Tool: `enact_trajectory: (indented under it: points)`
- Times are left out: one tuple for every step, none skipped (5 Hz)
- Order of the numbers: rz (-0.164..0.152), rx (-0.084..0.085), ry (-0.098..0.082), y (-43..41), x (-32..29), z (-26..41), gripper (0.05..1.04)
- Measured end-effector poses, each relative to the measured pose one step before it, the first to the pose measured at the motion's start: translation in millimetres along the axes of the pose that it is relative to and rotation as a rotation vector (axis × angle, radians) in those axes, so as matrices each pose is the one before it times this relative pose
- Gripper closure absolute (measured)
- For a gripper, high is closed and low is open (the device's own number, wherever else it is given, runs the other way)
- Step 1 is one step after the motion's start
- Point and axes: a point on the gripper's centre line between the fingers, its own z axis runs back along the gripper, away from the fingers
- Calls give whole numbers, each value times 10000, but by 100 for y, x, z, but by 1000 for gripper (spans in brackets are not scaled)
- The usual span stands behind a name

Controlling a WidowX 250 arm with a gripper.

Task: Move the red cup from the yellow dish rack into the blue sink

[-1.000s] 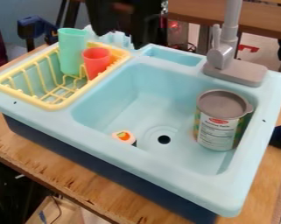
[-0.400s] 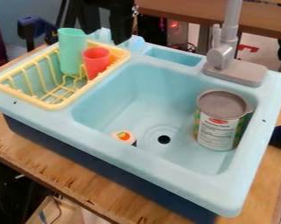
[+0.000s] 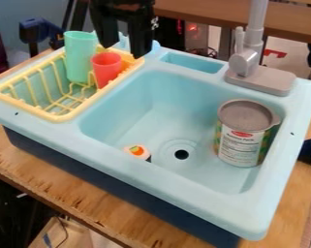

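Red all over, with a round open mouth and sides narrowing slightly towards the base: a small cup (image 3: 106, 70). Beside and partly behind it, a taller green cup (image 3: 79, 58), pale minty in tone, open at the top and likewise upright. Both inside the yellow wire-style rack (image 3: 66, 116), towards its far end, on the left part of the light-blue sink (image 3: 183, 185).

In the camera view, the small cup just below the black claw (image 3: 124, 50), nearest to the fingertip on the picture's left; the taller one just left of that same finger, with its rim near the finger's edge. Contact there impossible to tell; between fingertip and small cup, a narrow visible gap.

As for the claw: hanging down from the top edge over the far side of the sink, by the rack's far right corner. Fingers well spread, with pale-blue plastic visible in the gap between them. Nothing pinched.

Farther off, in the basin, a can (image 3: 241, 145) with a grey lid and a printed label, upright at the right; a little white piece (image 3: 138, 152) with orange and green on top, close to the near wall. At the back right, a grey faucet (image 3: 247, 60). Underneath everything, a wooden table (image 3: 86, 196).
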Motion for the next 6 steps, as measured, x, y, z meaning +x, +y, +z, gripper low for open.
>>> enact_trajectory:
  points:
    - [208,13,77,754,312,-1071,82]
    - [49,101,-19,354,619,-626,82]
    - [98,55,-240,192,525,-315,82]
    - [51,-62,-1,-56,285,-601,82]
    - [37,12,-29,169,317,-658,82]
    - [15,-35,22,33,214,-610,82]
